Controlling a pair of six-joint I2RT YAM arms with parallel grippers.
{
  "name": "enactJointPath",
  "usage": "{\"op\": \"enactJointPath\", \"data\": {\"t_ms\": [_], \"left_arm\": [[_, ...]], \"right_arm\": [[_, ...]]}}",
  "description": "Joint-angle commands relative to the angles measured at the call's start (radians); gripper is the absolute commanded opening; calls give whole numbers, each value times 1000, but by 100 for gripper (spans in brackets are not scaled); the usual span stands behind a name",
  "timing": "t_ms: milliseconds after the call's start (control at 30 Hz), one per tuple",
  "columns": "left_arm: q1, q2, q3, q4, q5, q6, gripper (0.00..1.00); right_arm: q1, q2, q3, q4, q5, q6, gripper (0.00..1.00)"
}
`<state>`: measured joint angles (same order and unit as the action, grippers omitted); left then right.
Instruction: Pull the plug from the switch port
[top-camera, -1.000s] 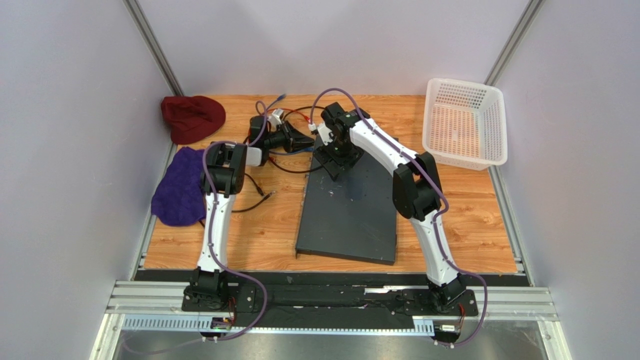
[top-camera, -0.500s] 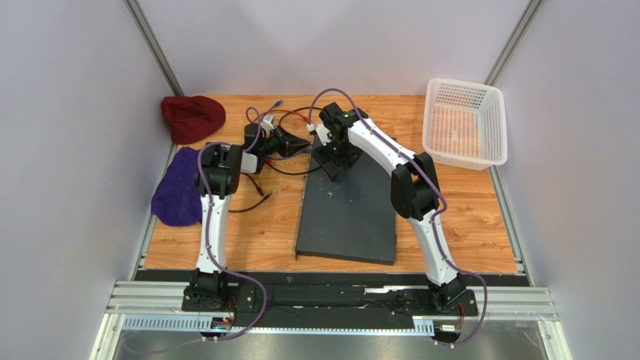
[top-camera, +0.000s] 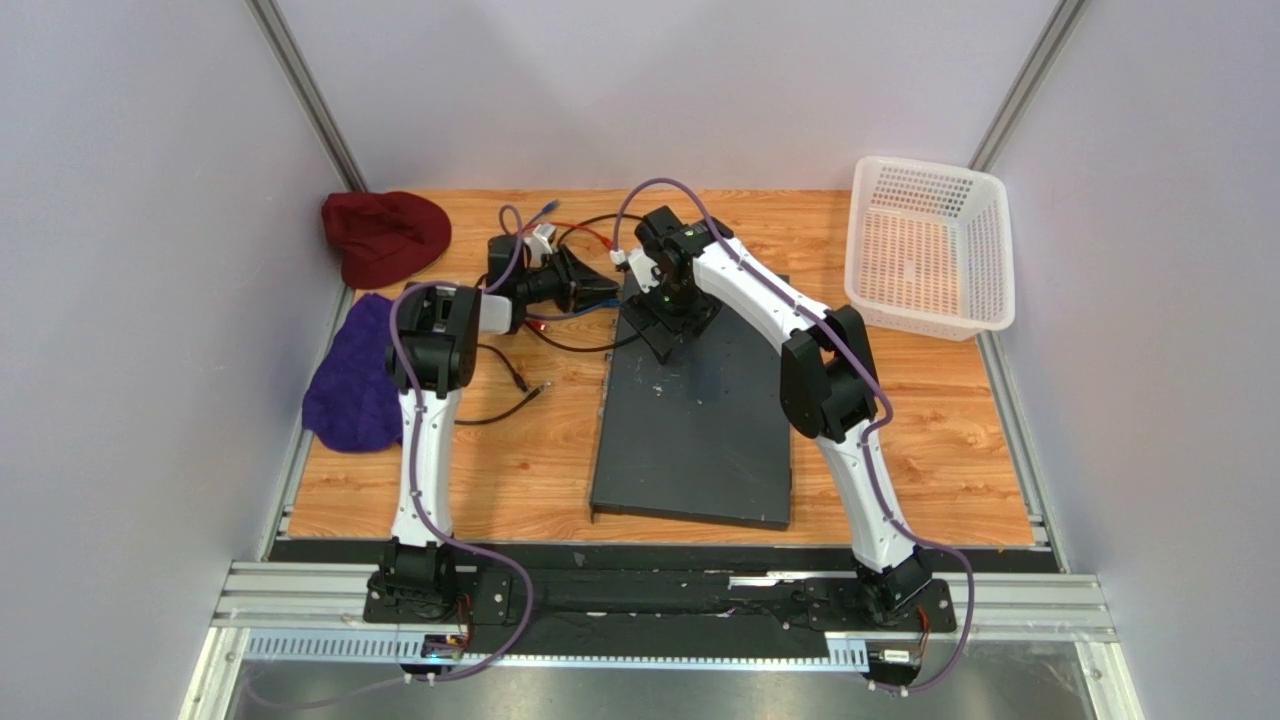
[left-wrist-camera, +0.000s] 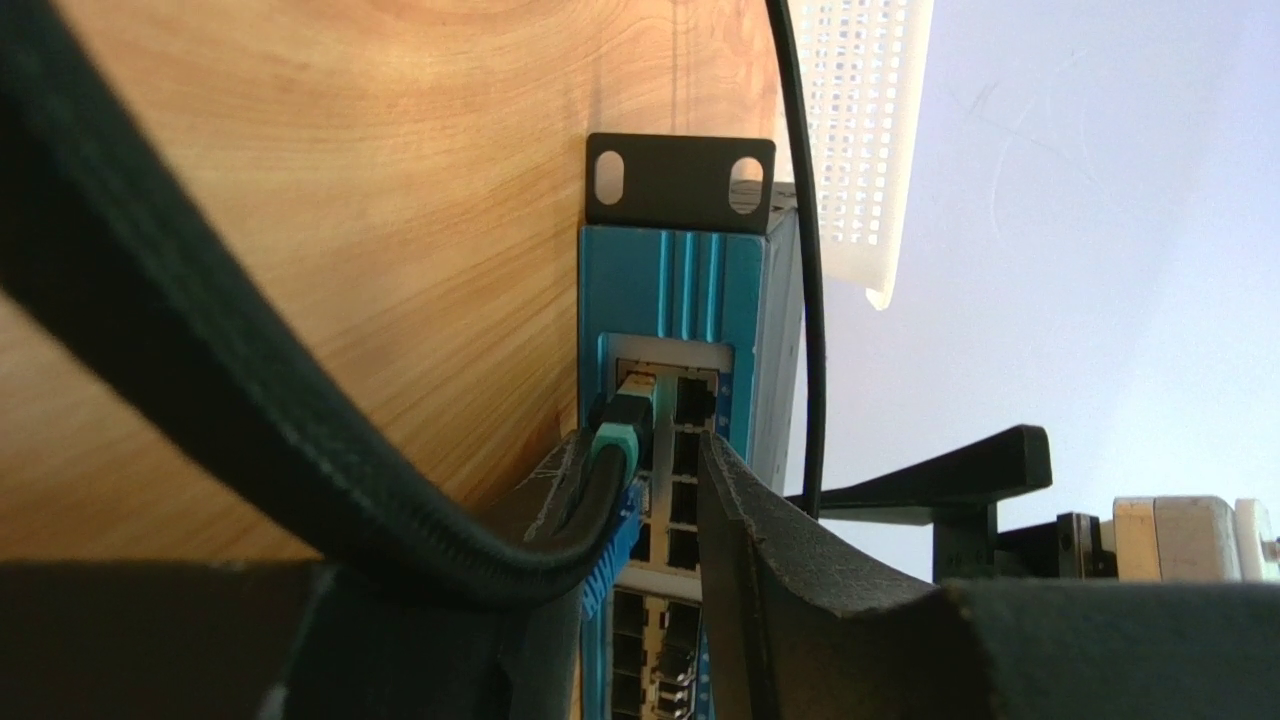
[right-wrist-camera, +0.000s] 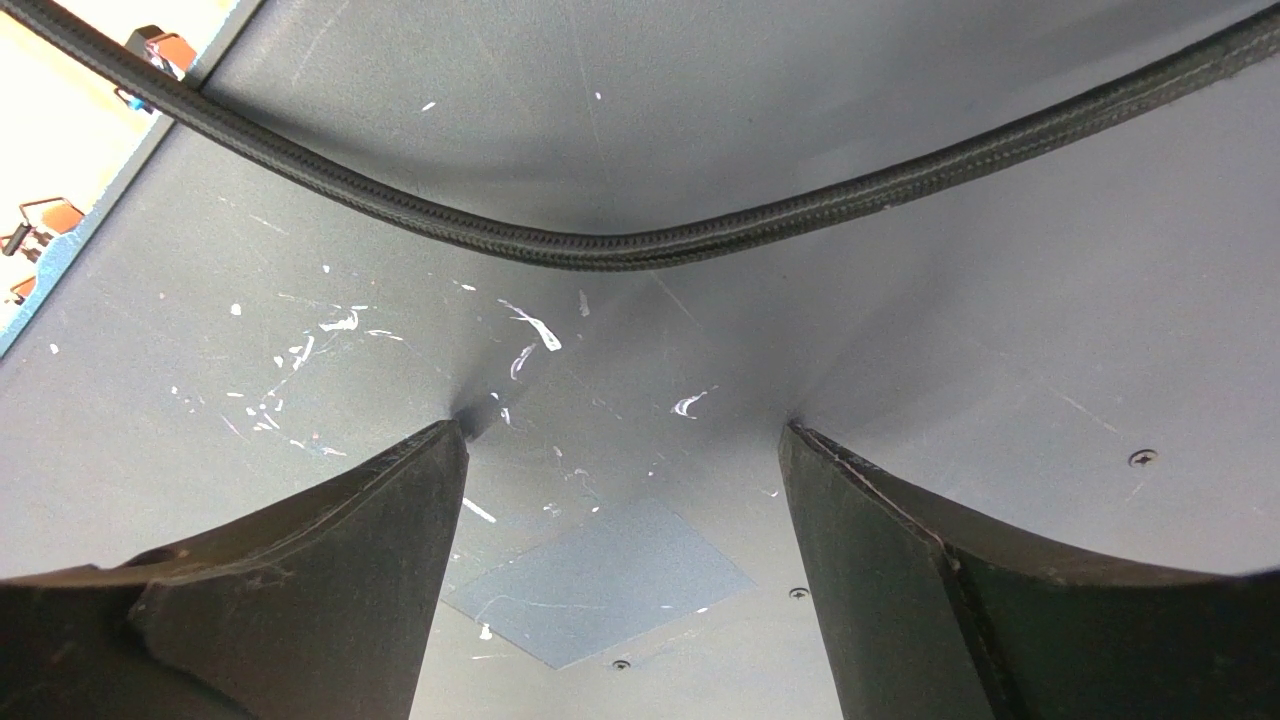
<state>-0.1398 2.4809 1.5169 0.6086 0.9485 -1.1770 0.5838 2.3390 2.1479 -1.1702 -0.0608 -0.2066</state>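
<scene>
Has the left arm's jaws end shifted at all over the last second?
Yes, slightly. The left gripper has drawn leftward, away from the far corner of the switch and towards the dark red cloth.

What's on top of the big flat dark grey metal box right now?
A black cable looping across it, and the right gripper, fingers spread, tips on the far end of the dark grey switch, among whitish scuffs and a paler square patch. The spot under each fingertip is covered.
</scene>
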Motion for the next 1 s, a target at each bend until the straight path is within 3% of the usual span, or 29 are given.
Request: {"op": "enactJointPath", "data": {"t_ms": [0, 167, 467, 667, 767, 833, 967], "left_arm": [[-38, 32, 71, -52, 53, 21, 40], [-63, 84, 144, -35, 98, -42, 40], [-98, 87, 144, 10, 72, -59, 40], [-107, -13, 97, -107, -14, 153, 46], [-110, -31, 83, -135, -45, 163, 48], [-115, -13, 75, -78, -42, 110, 49], [-132, 9, -52, 231, -163, -114, 51]], "right_arm": [[1, 66, -17, 67, -37, 1, 85], [-1, 60, -26, 67, -31, -5, 85], [4, 59, -25, 67, -28, -5, 85], [4, 56, -29, 67, -25, -5, 86], [2, 57, -29, 67, -28, -2, 86], [4, 56, -29, 64, -30, -1, 85], [2, 34, -59, 60, -27, -2, 86]]}}
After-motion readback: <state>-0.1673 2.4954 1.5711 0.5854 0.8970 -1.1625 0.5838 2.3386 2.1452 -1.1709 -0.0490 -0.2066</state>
